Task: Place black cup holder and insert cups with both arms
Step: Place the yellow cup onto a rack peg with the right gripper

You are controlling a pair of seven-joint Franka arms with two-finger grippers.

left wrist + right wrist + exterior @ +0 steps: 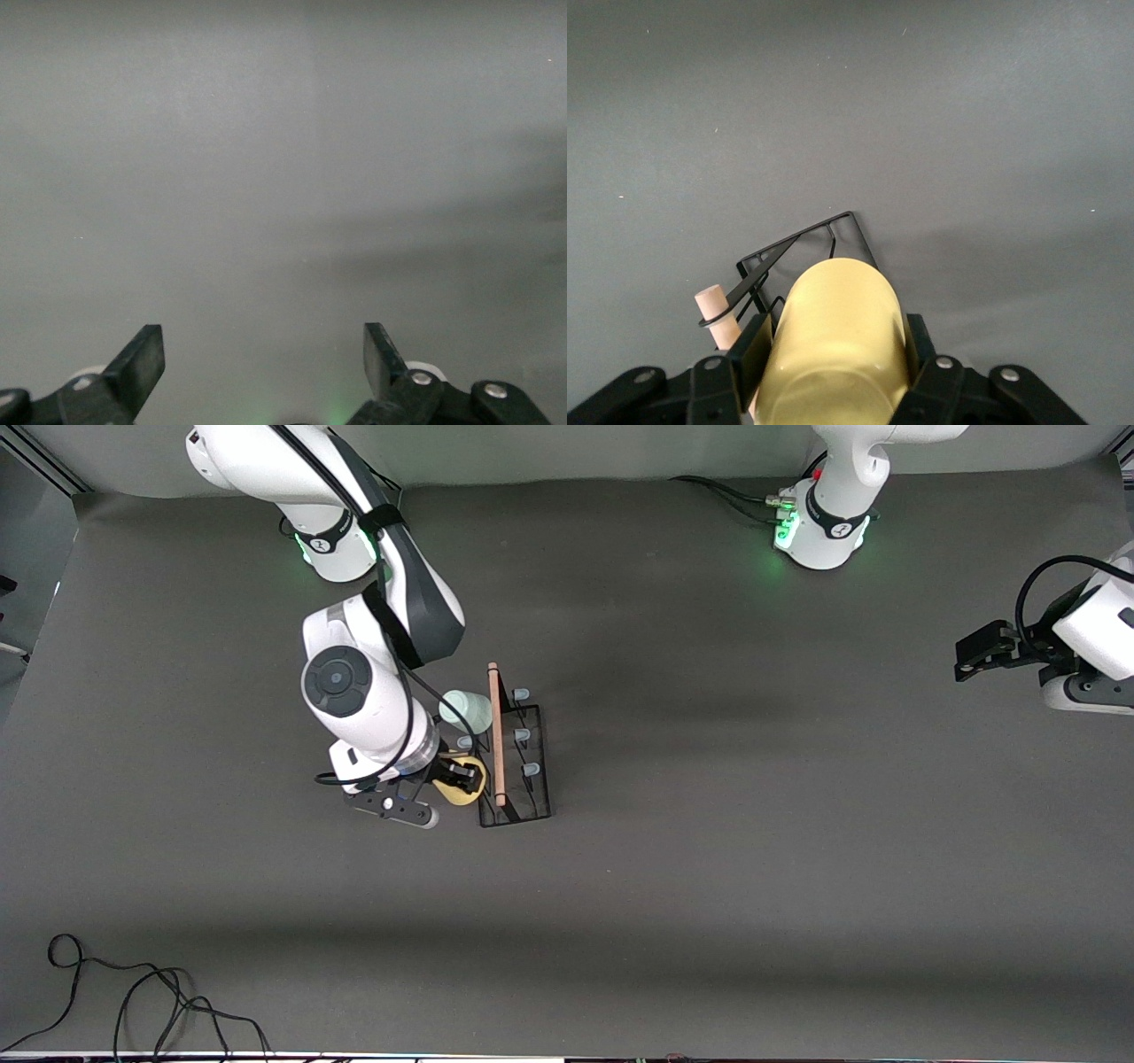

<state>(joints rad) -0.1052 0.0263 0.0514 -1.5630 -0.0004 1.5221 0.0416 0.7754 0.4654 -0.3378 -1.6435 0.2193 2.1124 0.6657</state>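
One yellow cup [833, 345] clamped in right tool [458, 777] by black cup holder [523, 779]; left tool [264, 363] wide (idle, table's end).

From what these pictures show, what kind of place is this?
Probably a robot laboratory workbench, not a home. Two white jointed robot arms with green-lit bases stand on a broad table covered by a plain dark grey mat, loose black cables trail at its edge, and only a black wire cup holder with a pale green cup stands there.

Right hand [456, 776] seemingly grips yellow cup [467, 786] beside black cup holder [514, 757].
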